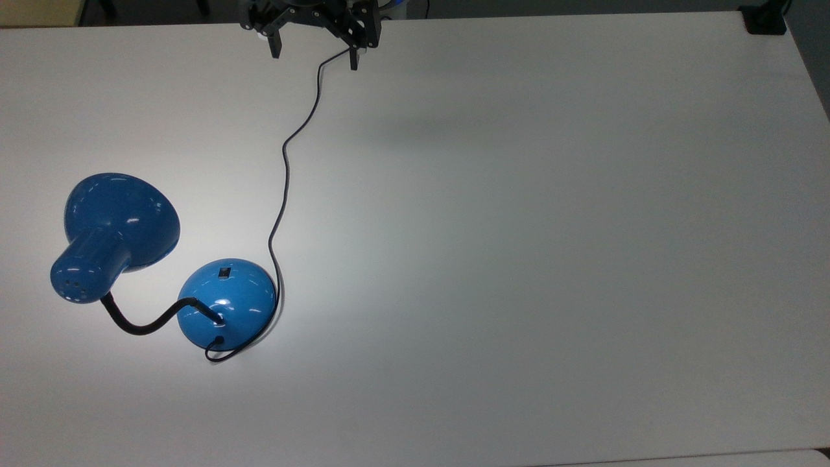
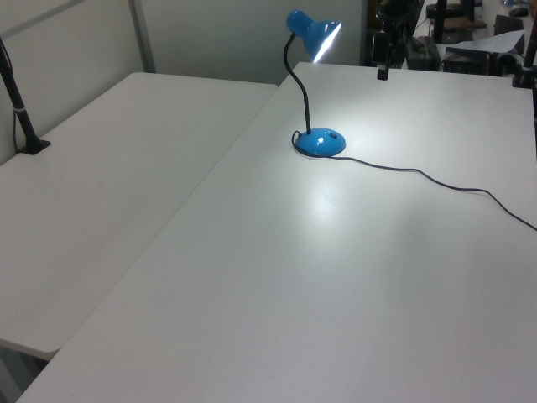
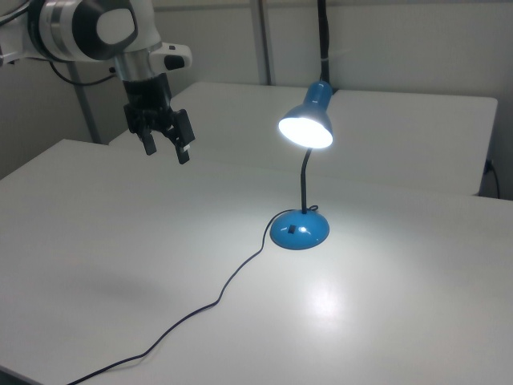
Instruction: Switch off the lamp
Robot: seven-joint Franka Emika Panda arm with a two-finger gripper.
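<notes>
The fingers (image 3: pixel 167 148) hang spread apart above the bench (image 3: pixel 96 265), gripping nothing — the lamp (image 3: pixel 299 228) stands lit well off to the right view's right of them, its cord (image 3: pixel 216 301) trailing across the bench below.

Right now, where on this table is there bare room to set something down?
The table is bare across the top view's right half, and along its bottom edge. Crowded: the top view's left, with the lit lamp, and the cord running up to the open tool, raised above the surface.
</notes>
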